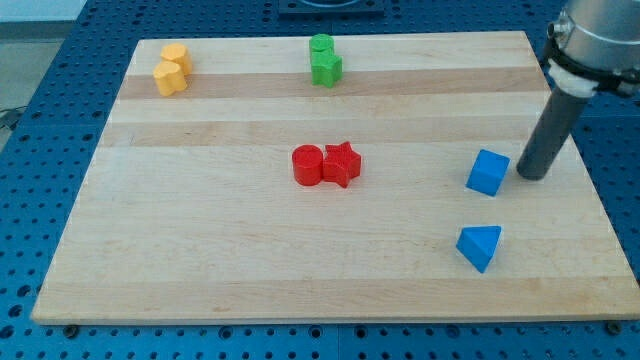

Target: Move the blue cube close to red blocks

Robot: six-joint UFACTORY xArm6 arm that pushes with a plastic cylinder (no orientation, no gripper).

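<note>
The blue cube (487, 172) lies on the wooden board (220, 250) at the view's right. My tip (531, 176) stands just to the right of the blue cube, a small gap away. The red blocks sit together near the board's middle: a red cylinder (307, 165) and a red star (342, 164), touching. They are well to the left of the blue cube.
A blue triangular block (480, 246) lies below the cube. Two green blocks (324, 61) sit at the top middle. Two orange blocks (172, 70) sit at the top left. The board's right edge is near my tip.
</note>
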